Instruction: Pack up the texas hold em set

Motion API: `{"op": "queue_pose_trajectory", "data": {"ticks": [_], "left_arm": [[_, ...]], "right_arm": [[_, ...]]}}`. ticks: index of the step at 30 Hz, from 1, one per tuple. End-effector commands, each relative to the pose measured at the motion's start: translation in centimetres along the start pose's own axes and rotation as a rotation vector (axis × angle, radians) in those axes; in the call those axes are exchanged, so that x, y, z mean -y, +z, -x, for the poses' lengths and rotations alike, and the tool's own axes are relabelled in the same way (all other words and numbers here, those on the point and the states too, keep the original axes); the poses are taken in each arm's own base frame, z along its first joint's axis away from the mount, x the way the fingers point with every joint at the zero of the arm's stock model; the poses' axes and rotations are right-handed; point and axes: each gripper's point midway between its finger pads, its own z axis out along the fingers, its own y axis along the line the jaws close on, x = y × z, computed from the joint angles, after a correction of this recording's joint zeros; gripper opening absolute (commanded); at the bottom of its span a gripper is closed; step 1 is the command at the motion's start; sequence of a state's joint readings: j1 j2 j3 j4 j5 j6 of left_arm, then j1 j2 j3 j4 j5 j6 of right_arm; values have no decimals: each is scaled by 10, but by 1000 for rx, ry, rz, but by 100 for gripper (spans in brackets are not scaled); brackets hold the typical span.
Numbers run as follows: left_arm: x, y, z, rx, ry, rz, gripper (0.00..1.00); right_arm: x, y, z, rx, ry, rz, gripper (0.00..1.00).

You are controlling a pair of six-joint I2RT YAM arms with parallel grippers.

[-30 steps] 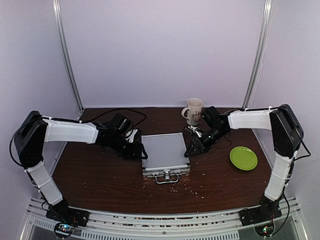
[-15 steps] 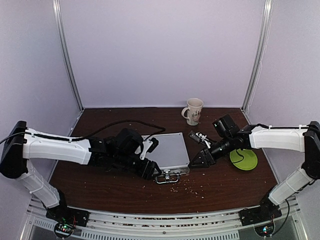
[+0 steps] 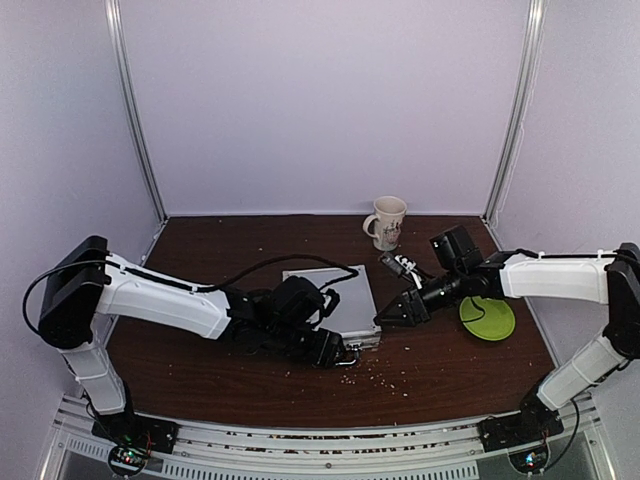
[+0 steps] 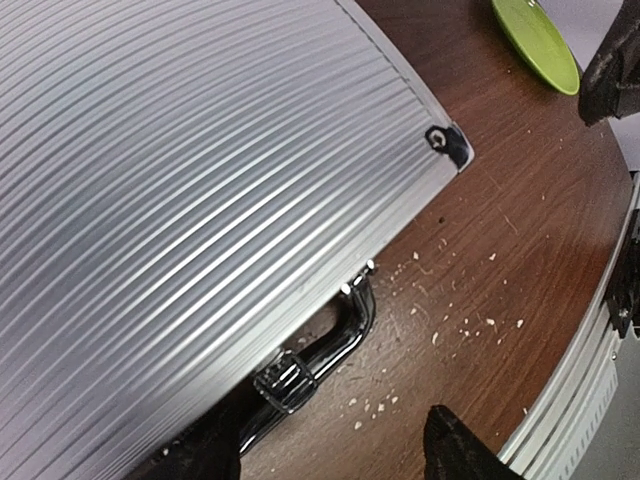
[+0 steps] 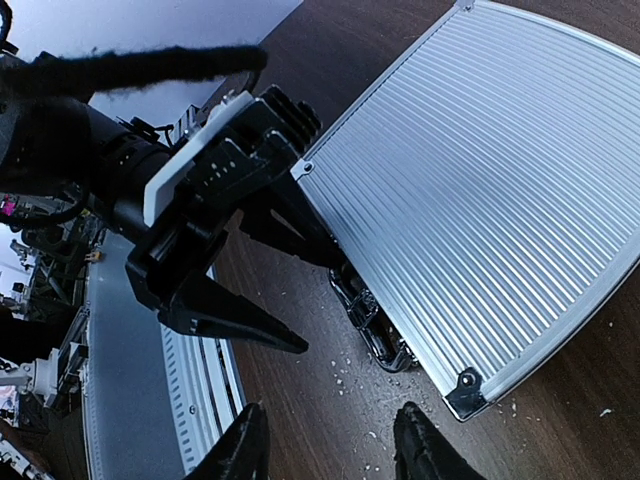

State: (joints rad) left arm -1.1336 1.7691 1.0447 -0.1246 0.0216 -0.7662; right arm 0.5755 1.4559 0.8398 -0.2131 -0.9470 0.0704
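One closed case (image 3: 350,300) at centre of table (image 3: 200,250) from above, left gripper (image 3: 340,352) at its near edge, right gripper (image 3: 385,317) beside its right corner; mug (image 3: 387,221) behind, plate (image 3: 495,322) right. Left wrist: handle (image 4: 345,325) between spread fingers (image 4: 455,450). Right wrist: jaws apart, empty.

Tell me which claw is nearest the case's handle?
The left claw, open right at the metal handle on the front of the case; the right claw waits off its right side.

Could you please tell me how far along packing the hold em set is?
Done: the silver case lies closed, lid down. In hand: the open left gripper points at the front handle, and the open right gripper sits by its near right corner. Left: possibly fastening it shut; I cannot tell.
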Motion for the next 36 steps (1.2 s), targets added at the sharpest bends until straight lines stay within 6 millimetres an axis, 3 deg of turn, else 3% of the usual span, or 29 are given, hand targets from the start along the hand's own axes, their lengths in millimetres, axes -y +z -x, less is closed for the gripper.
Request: {"op": "queue_pose_trajectory", "data": {"ticks": [1, 17, 25, 30, 36], "left_arm": [[10, 10, 11, 32, -70, 12, 65], [5, 30, 1, -53, -121, 100, 65], [5, 24, -2, -54, -132, 145, 64], [4, 30, -8, -84, -140, 154, 64], [19, 39, -6, -87, -105, 67, 64]], "right_arm": [[2, -3, 13, 37, 0, 16, 43], [18, -38, 25, 127, 41, -6, 43], [21, -50, 30, 164, 55, -7, 43], [20, -54, 32, 176, 49, -10, 43], [22, -54, 32, 178, 54, -13, 44]]}}
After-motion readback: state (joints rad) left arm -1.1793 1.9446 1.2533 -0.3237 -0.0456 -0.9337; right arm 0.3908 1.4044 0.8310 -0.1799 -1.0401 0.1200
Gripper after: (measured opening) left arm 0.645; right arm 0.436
